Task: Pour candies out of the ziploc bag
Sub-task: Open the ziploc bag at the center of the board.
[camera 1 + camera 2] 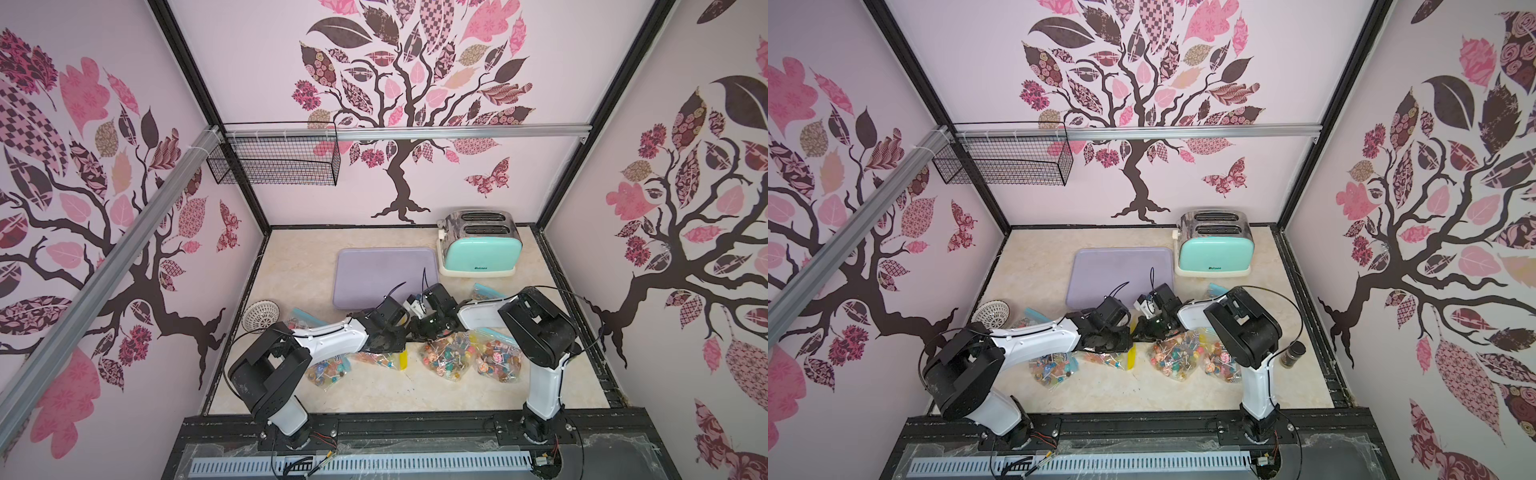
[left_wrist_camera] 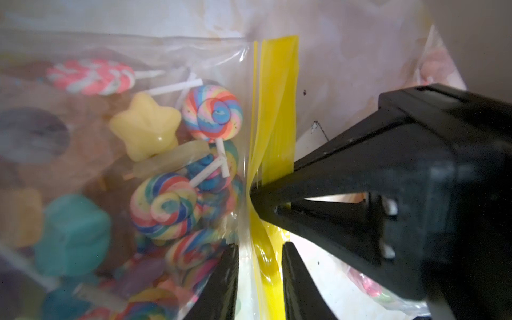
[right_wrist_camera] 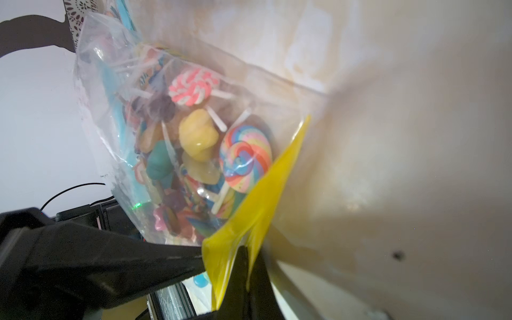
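Candies (image 2: 212, 112), swirled lollipops on white sticks among a yellow star and teal lumps, sit packed inside the ziploc bag (image 1: 374, 359). It lies on the tabletop (image 1: 374, 395) between the two arms, with its yellow zip strip (image 2: 273, 110) turned toward the right arm. Other filled bags (image 1: 449, 357) lie just beside it, and a lavender tray (image 1: 384, 272) sits farther back, next to a mint toaster (image 1: 480, 249).

The right gripper (image 2: 253, 199) is pressed together on the yellow zip strip, pinching it at the fingertips so that the film puckers there. The left gripper (image 2: 260, 246) stands spread, one finger on each side of the same strip and neither clamping it. Whether the seal is parted I cannot tell, as the strip is creased where it is held.

By the look of it, the bag is thin, soft, slippery film with no stiffness of its own. The load inside seems light and loose, ready to slide toward whichever end hangs lowest. The zip strip is the firmest part and the sensible place to hold for opening: one lip in each gripper, near the middle, pulled apart. For tipping, a hold on the closed bottom edge or a corner looks safer, since bare film pinched alone may slip out
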